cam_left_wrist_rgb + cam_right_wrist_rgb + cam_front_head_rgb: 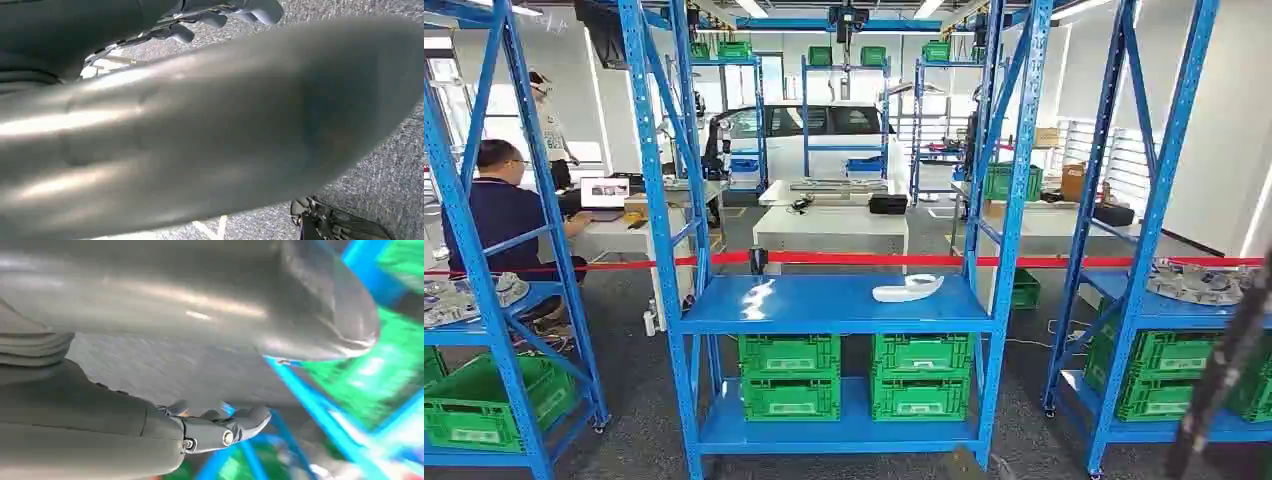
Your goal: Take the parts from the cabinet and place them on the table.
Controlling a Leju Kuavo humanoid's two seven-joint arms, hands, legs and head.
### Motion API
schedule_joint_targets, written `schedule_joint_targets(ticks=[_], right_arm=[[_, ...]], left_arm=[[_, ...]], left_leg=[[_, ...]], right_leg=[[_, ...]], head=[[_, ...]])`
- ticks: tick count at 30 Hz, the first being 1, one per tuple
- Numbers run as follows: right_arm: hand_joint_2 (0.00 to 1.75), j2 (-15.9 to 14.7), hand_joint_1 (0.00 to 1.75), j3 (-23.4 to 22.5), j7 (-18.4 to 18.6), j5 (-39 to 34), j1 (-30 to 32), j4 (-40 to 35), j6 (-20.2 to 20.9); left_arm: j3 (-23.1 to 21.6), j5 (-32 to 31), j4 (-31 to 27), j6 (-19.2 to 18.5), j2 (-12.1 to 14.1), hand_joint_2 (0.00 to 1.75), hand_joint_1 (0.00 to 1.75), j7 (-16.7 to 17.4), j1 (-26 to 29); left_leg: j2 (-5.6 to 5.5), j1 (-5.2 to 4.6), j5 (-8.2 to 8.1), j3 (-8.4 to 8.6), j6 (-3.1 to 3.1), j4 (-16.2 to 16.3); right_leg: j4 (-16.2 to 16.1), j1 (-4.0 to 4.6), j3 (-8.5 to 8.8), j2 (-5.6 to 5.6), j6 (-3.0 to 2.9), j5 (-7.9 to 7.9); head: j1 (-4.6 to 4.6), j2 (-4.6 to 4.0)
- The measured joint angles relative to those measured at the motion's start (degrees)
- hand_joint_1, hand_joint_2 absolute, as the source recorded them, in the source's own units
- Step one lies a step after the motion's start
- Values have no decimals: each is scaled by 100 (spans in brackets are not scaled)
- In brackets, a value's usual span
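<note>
Racks of blue steel stand ahead, and one white part (908,288) lies on the middle shelf (824,305) above green crates (790,376). Both the left hand (220,15) and the right hand (220,432) hold nothing, though how far their fingers are parted I cannot tell.

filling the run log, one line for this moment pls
left hand: open | right hand: open | white moulded part: lying on blue metal shelf

A red barrier tape (844,259) runs behind the middle blue rack (829,305). Left of that rack, a seated person (499,210) faces a laptop (604,192).
</note>
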Motion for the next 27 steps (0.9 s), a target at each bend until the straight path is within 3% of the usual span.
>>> schedule_joint_targets(ticks=[11, 21, 22, 25, 26, 27], right_arm=[[0, 306, 0, 2181, 223, -260, -817, -627, 114], [0, 475, 0, 4240, 592, -492, -1201, -746, 162], [0, 477, 0, 4397, 623, -525, -1222, -746, 160], [0, 472, 0, 4933, 759, -597, -1302, -732, 129], [0, 468, 0, 5084, 809, -625, -1316, -726, 118], [0, 464, 0, 5193, 837, -641, -1325, -719, 114]], left_arm=[[151, -275, 48, 22, -6, 0, 0, 98, -80], [236, -577, 87, 24, -33, 0, 0, 262, -158], [236, -606, 92, 20, -31, 0, 0, 289, -165], [238, -724, 98, -4, -37, 0, 0, 352, -182], [238, -769, 105, -19, -59, 0, 0, 369, -189], [241, -794, 105, -30, -63, 0, 0, 378, -190]], left_leg=[[0, 2, 4, -2, -6, 0], [0, 2, 5, -5, -7, 1], [2, -33, -5, -17, 11, 48], [36, -22, -7, -82, 89, -27], [48, 20, -1, 21, 117, -47], [72, 38, -2, 56, 140, -80]], right_leg=[[5, 1, -5, 1, -1, 1], [5, 1, -9, 1, -1, 1], [-23, -39, -10, 6, 31, 24], [43, -3, -26, 19, 90, 120], [95, 5, -56, 24, 94, 116], [230, 6, -137, -125, 88, 51]], head=[[0, 0], [0, 0], [-4, 0], [-11, 0], [-17, 0], [-4, 0]])
